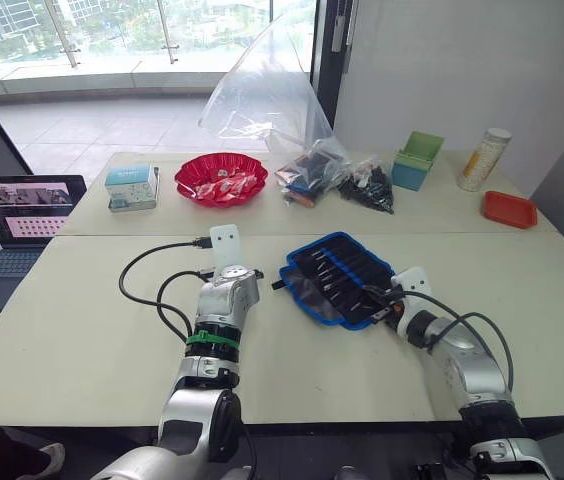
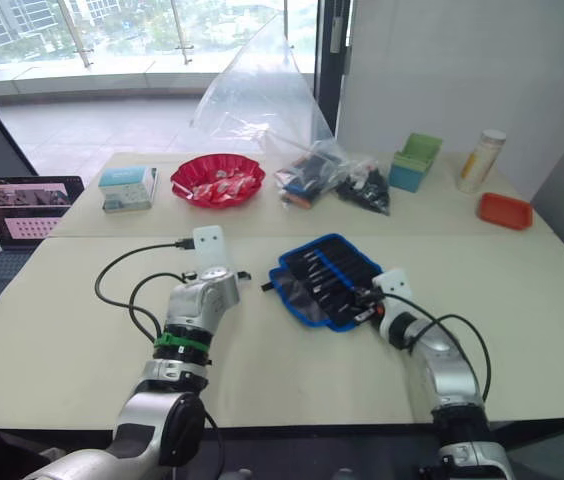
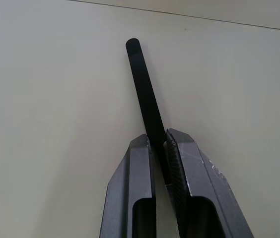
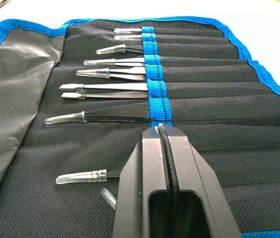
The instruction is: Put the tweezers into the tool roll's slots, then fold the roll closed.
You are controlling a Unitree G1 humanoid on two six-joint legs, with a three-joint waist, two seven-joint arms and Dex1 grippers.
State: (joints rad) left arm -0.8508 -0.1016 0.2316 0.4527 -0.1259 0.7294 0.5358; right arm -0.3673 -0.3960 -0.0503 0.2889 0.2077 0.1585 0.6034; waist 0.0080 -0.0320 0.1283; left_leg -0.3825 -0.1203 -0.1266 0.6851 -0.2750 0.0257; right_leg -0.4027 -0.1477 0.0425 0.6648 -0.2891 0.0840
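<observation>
While the right claw sits pressed together, the tool roll lies beneath.

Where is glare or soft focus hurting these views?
Left eye view: the windows are blown out bright behind the clear plastic bag. Right wrist view: the tool roll and the clear-capped tweezers read crisply. Left wrist view: flat even light, and the left gripper is shut on a black tweezer.

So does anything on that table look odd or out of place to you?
One thing: the left end effector is shut on a black tweezer lying on bare table, apart from the open tool roll. The other tweezers sit tidily in their slots.
</observation>
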